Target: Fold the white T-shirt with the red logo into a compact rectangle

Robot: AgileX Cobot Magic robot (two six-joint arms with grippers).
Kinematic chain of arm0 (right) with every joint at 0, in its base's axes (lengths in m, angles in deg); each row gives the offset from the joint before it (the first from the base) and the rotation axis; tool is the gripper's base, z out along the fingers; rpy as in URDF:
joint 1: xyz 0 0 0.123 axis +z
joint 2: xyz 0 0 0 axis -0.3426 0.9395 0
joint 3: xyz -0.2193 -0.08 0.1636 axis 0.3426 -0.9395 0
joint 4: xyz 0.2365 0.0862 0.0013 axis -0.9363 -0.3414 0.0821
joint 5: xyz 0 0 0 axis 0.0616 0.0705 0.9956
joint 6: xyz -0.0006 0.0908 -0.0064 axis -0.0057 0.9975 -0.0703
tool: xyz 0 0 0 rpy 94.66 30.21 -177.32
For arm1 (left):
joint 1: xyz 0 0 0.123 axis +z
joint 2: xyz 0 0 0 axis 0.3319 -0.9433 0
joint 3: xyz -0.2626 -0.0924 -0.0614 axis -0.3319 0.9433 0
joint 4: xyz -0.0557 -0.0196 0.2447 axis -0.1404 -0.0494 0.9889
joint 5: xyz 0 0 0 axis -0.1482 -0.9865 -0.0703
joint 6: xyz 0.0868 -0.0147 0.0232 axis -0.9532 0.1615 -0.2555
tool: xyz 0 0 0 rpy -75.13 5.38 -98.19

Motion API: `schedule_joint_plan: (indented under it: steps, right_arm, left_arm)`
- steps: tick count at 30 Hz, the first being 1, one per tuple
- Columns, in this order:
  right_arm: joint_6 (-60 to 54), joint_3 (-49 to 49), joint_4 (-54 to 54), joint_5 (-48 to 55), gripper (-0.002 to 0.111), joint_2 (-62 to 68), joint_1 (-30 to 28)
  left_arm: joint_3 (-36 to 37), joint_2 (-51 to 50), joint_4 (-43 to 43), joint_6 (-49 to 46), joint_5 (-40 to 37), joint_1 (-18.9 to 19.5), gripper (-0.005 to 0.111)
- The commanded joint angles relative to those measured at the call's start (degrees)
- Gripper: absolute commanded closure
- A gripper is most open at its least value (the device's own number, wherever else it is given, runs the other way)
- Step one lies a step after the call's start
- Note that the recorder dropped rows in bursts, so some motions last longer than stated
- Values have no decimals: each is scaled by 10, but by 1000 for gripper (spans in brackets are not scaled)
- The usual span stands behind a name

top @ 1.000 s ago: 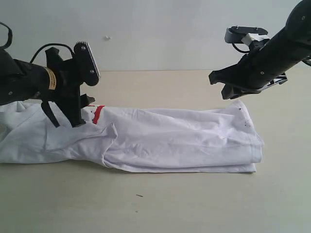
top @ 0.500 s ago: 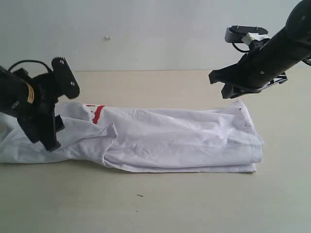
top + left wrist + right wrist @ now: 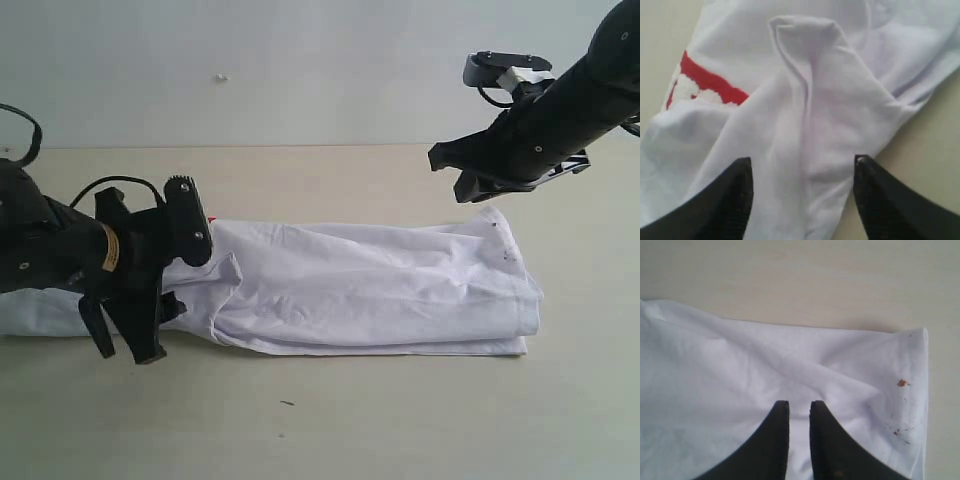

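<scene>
Bright, even, diffuse light. Faint shadow under crumpled white cotton T-shirt, lower edge. Wrist views slightly soft.

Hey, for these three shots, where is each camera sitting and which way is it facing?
Exterior view: off the arms, facing across the table at the white T-shirt and the wall; both arms show, left gripper and right gripper.
Left wrist view: on the left arm, facing down onto the shirt and red logo; its two spread fingers show.
Right wrist view: on the right arm, facing down on the shirt's speckled end; its near-closed fingers show.
Shared: exterior and right wrist views both show that speckled end.
</scene>
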Motion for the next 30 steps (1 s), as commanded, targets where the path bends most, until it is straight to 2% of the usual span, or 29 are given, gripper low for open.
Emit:
schedule_joint_plan:
  steps: [1, 7, 10, 25, 30]
  right_arm:
    - [-5, 3, 2, -5, 91, -2, 0]
    - [-5, 3, 1, -15, 91, -2, 0]
    - [-5, 3, 1, -16, 91, -2, 0]
    - [-5, 3, 3, -15, 91, -2, 0]
    - [-5, 3, 4, -17, 91, -2, 0]
  left_arm:
    - [3, -26, 72, 1, 63, 4, 48]
    - [-16, -28, 86, 19, 58, 71, 48]
    - [-31, -28, 86, 19, 69, 90, 48]
    - [-110, -30, 107, 17, 138, 90, 48]
    - [-120, -16, 91, 24, 92, 90, 48]
